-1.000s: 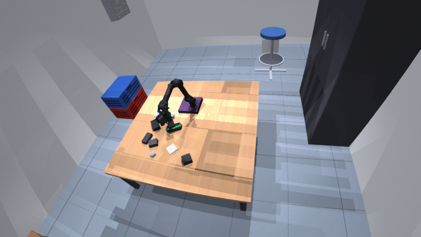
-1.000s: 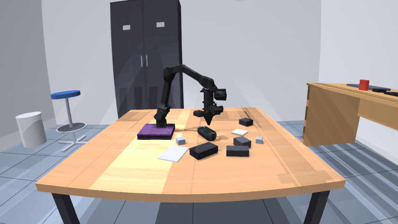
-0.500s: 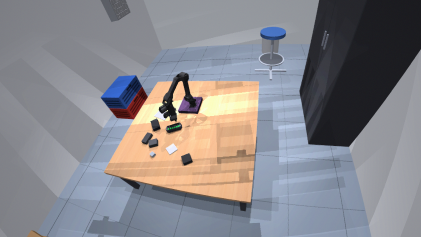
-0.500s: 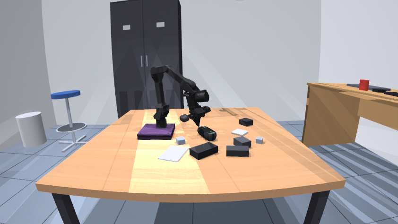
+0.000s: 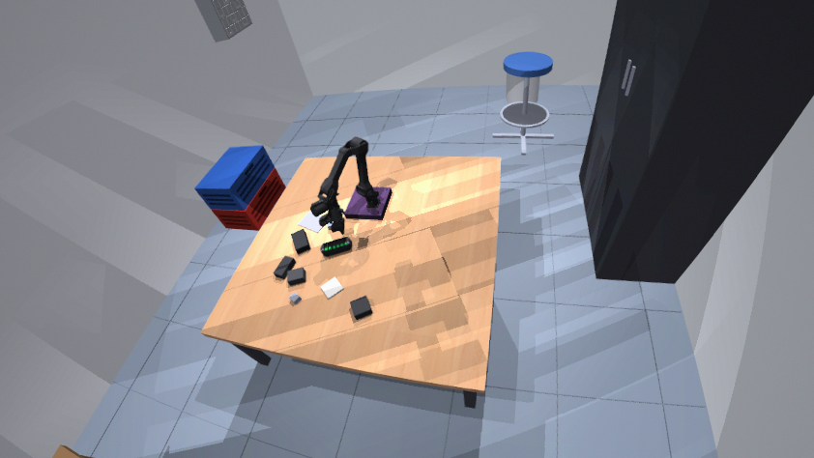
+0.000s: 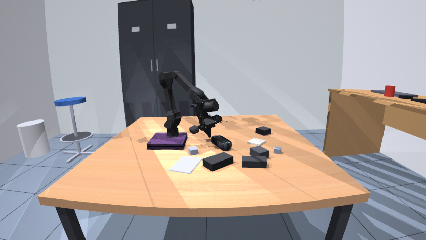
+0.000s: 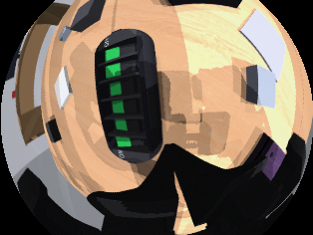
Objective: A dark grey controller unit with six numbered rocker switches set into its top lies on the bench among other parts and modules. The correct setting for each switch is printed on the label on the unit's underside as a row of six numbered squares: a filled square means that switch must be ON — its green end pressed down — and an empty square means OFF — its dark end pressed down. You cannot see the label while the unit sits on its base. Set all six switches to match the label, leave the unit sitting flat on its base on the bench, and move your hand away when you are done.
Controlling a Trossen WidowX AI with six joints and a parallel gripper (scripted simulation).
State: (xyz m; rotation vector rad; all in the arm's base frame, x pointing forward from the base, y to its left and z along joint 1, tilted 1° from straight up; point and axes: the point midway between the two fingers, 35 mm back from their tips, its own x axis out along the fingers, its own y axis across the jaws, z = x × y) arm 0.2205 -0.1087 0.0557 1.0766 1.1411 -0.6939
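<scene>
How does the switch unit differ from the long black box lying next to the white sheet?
The switch unit has rounded ends and a row of green-lit switches on top; the long black box is square-cornered and plain. The unit lies just below the shut hand; the box lies nearer the table's front edge, beside the white sheet. Both are dark and lie flat.

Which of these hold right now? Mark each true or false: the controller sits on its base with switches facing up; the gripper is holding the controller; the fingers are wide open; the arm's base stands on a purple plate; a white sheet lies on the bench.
1. The controller unit sits on its base, switches up. True.
2. The gripper holds the controller. False: it holds nothing and hangs beside the unit's end.
3. The fingers are wide open. False: they are shut.
4. The arm's base stands on a purple plate. True.
5. A white sheet lies on the bench. True.
</scene>
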